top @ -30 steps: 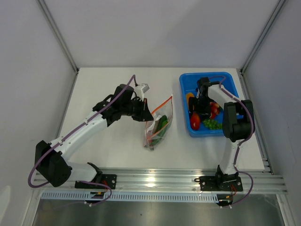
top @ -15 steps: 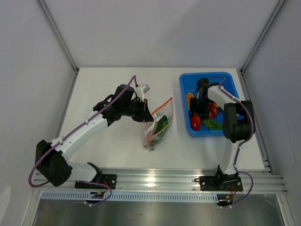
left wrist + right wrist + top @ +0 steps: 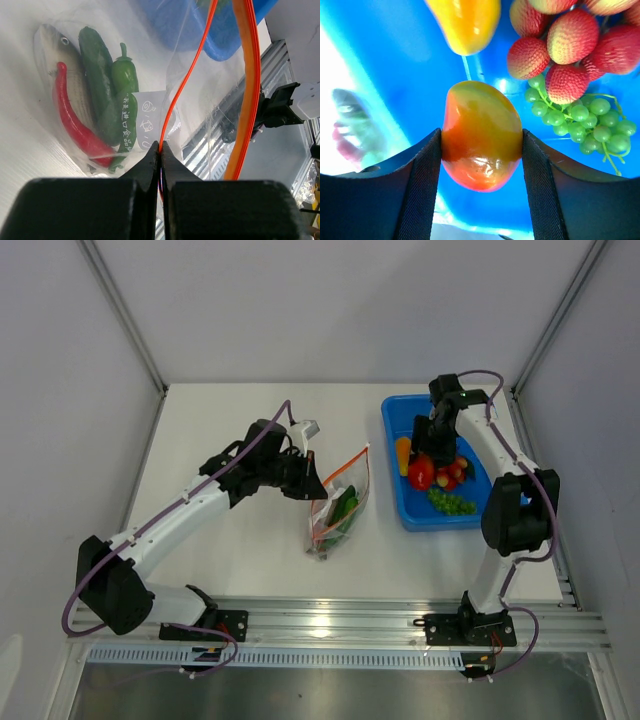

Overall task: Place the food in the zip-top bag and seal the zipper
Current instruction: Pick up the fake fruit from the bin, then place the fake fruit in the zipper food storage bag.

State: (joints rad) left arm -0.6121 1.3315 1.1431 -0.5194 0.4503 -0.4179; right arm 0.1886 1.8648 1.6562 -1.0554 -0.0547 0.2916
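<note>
The clear zip-top bag (image 3: pixel 338 512) lies mid-table with its mouth towards the far side. In the left wrist view it holds a grey fish (image 3: pixel 49 75), a red chilli (image 3: pixel 75 125), a cucumber (image 3: pixel 97 85) and a green chilli (image 3: pixel 125 95). My left gripper (image 3: pixel 308 476) (image 3: pixel 160 149) is shut on the orange-red zipper (image 3: pixel 172 100) (image 3: pixel 345 462) and holds that lip up. My right gripper (image 3: pixel 428 455) (image 3: pixel 481 136) is shut on a red-and-yellow mango (image 3: pixel 480 120) (image 3: pixel 421 472), held above the blue tub (image 3: pixel 392 425).
The blue tub (image 3: pixel 395 75) holds a yellow-orange fruit (image 3: pixel 465 20), a cluster of red-yellow lychees (image 3: pixel 570 45) and green grapes (image 3: pixel 585 120) (image 3: pixel 450 503). An aluminium rail (image 3: pixel 330 620) runs along the near table edge. White walls enclose the table.
My right gripper has lifted the mango up out of the near-left part of the tub, and the arm has risen and swung towards the far side. The left arm and the bag have not moved.
</note>
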